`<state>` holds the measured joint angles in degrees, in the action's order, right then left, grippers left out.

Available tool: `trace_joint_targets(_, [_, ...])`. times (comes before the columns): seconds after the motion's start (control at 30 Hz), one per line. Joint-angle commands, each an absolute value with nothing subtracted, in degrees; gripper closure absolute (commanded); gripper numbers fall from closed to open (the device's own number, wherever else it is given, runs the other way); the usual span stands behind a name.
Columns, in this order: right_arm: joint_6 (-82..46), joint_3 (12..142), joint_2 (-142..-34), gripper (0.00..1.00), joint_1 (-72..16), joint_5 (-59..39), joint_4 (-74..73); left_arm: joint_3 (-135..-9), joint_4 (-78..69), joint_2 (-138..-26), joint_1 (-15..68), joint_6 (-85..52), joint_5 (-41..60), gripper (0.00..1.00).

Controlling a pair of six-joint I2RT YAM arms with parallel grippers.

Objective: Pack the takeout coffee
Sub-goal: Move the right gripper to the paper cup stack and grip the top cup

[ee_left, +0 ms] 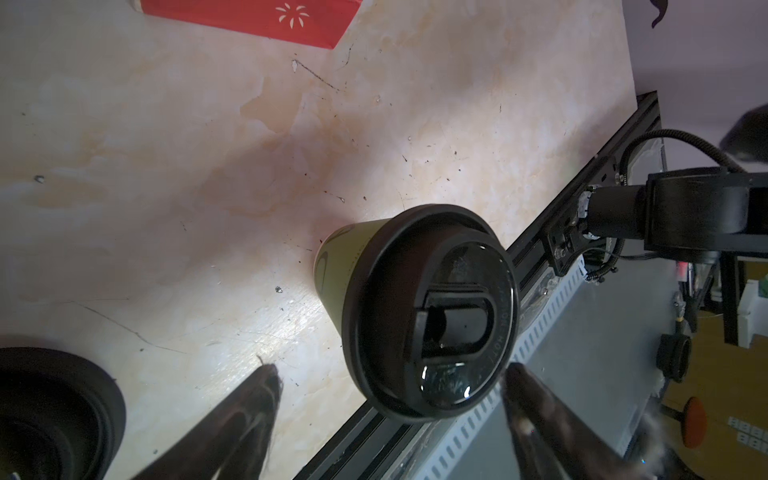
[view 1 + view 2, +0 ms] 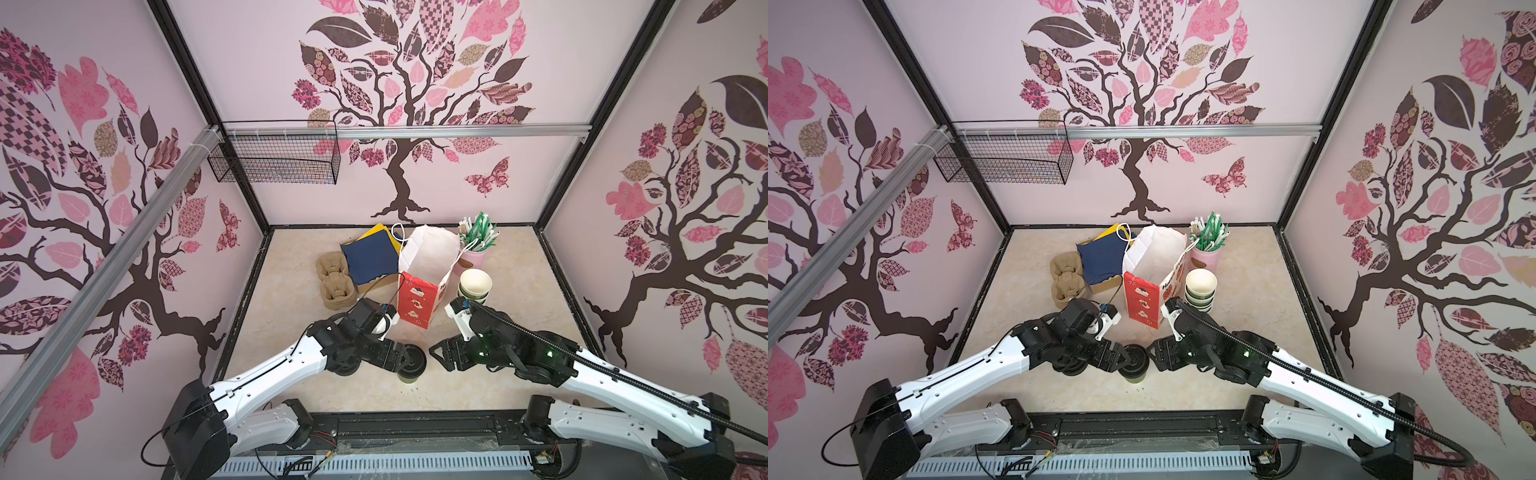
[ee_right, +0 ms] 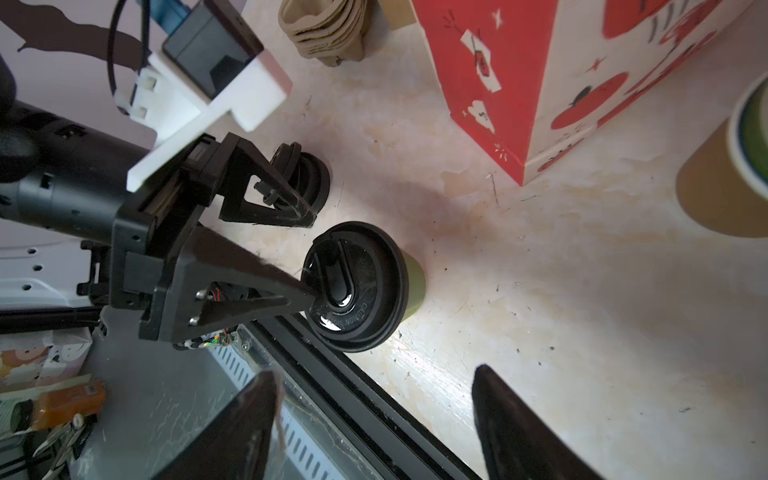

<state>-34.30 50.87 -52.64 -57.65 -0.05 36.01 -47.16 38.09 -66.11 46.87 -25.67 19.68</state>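
Near the front edge of the table (image 2: 498, 374), a takeout coffee cup (image 2: 411, 365) stands upright with its black sip lid (image 1: 432, 320) on, between the two arms in both top views. The left gripper (image 3: 308, 257) has its jaws spread wide, one finger (image 3: 266, 286) reaching over the lid's rim and the other beyond it. Whether that tip actually rests on the lid cannot be told from the right wrist view. The right gripper (image 3: 376, 372) is also parted and holds nothing, with the cup ahead of it and outside its jaws. The red paper bag (image 2: 415, 303) stands open farther back, well apart from the cup.

The main risk is the edge. A sideways brush from the left finger could tip the cup or slide it off the front. A grip closed on the lid alone could pull it free and spill. With both grippers crowding one small cup, they could also knock each other.
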Motion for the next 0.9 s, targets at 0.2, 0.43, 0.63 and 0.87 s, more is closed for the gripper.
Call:
trace_joint_targets(0.2, [-37.3,60.6,-52.8,0.22,-56.6,15.1,48.6,-54.1,40.7,-60.9,46.6,-23.9,15.2,0.06])
trace_joint_targets(0.43, [-42.0,71.7,-59.2,0.26,-41.9,21.5,62.8,-54.6,33.3,-54.3,46.6,-25.5,1.6,0.03])
trace_joint_targets(0.63, [-31.6,77.3,-68.1,0.23,-29.5,16.3,62.1,-53.7,30.0,-53.7,46.5,-28.6,-8.2,0.03])
trace_joint_targets(0.87, [-30.0,81.7,-76.0,0.32,-22.4,12.5,57.6,-52.9,28.8,-52.8,46.5,-31.3,-11.2,0.03])
